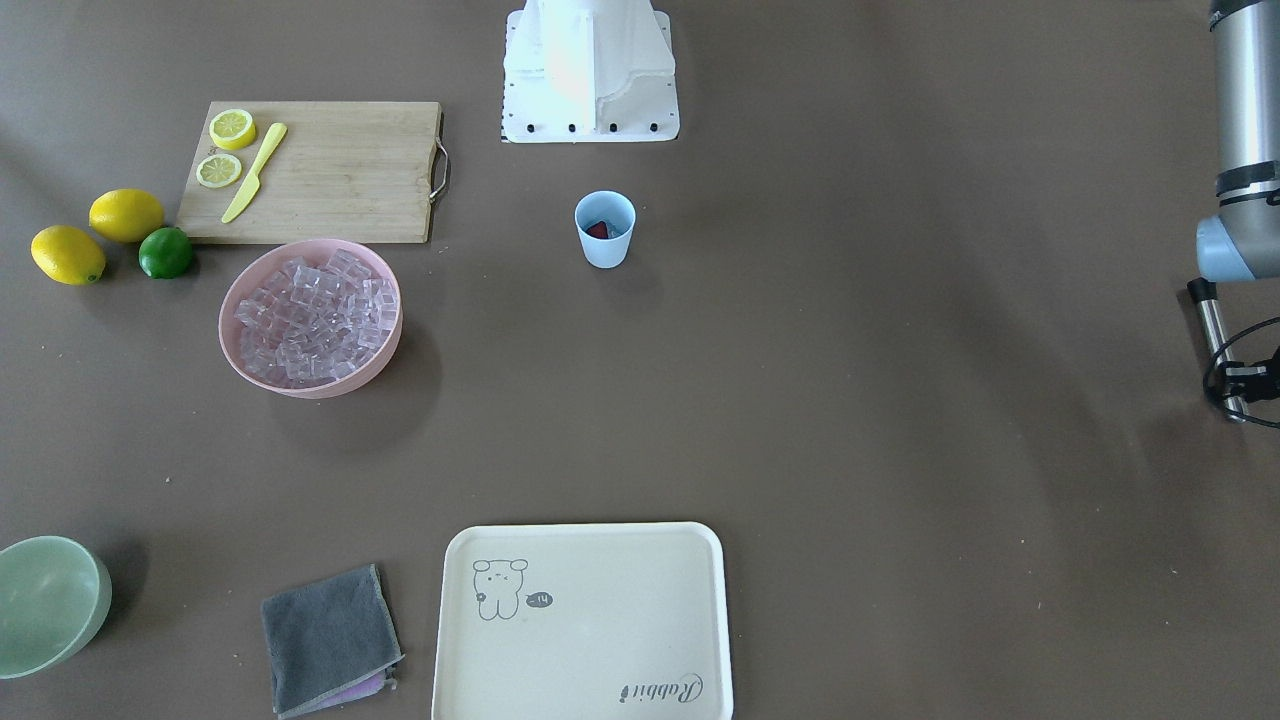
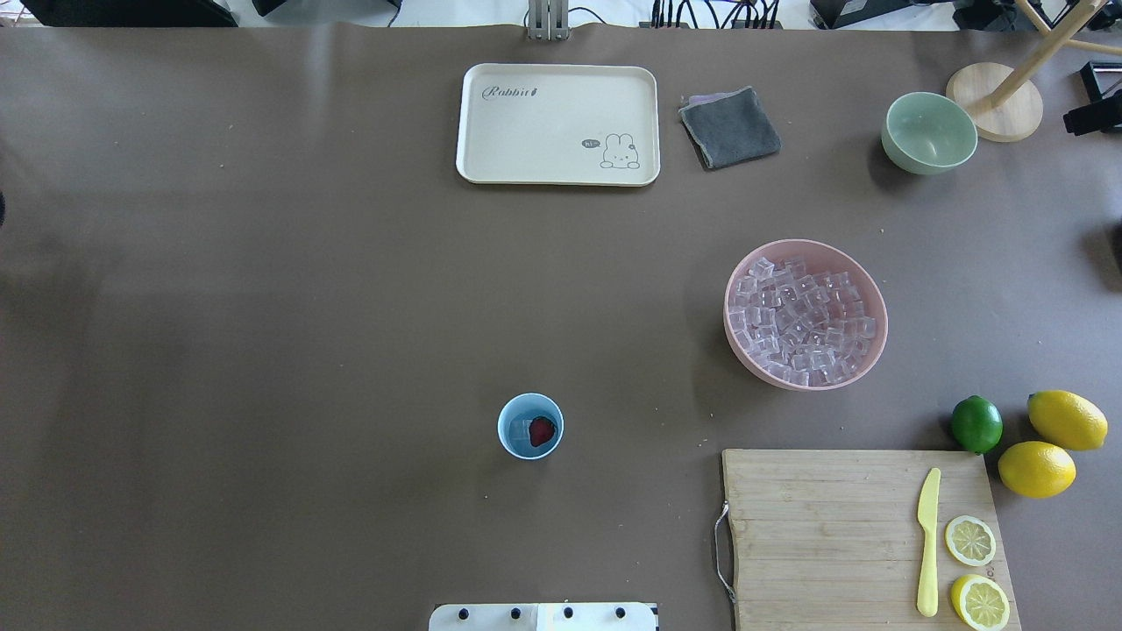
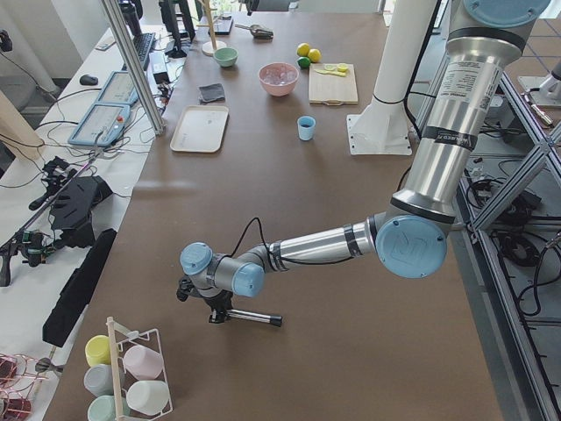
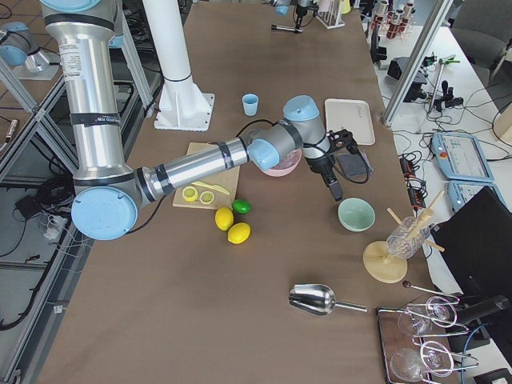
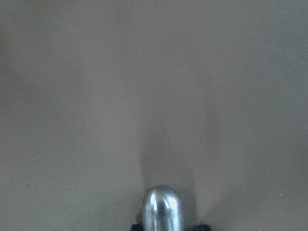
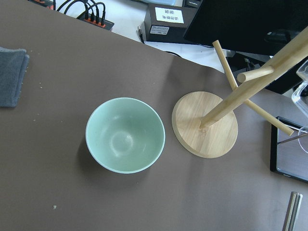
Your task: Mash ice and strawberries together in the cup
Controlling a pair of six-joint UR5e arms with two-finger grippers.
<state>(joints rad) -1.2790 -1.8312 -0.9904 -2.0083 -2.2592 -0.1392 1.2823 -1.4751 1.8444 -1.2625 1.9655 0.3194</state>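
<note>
The light blue cup (image 2: 530,427) stands near the robot base; it also shows in the front view (image 1: 605,245). Inside it lie a dark red strawberry (image 2: 543,430) and a clear ice cube (image 2: 521,428). Many more ice cubes (image 2: 805,320) fill the pink bowl (image 2: 732,337). My left gripper (image 3: 213,309) is low over the table far to the cup's left, closing on a metal muddler (image 5: 162,207), seen also in the front view (image 1: 1215,340). My right gripper (image 4: 334,190) hovers between the pink bowl and the green bowl (image 6: 125,134); I cannot tell whether it is open.
A cutting board (image 2: 833,526) holds a yellow knife (image 2: 928,543) and lemon halves (image 2: 970,541). Two lemons (image 2: 1037,469) and a lime (image 2: 976,423) lie beside it. A cream tray (image 2: 491,131), a grey cloth (image 2: 729,127), a wooden stand (image 6: 204,125) and a metal scoop (image 4: 320,300) are also there.
</note>
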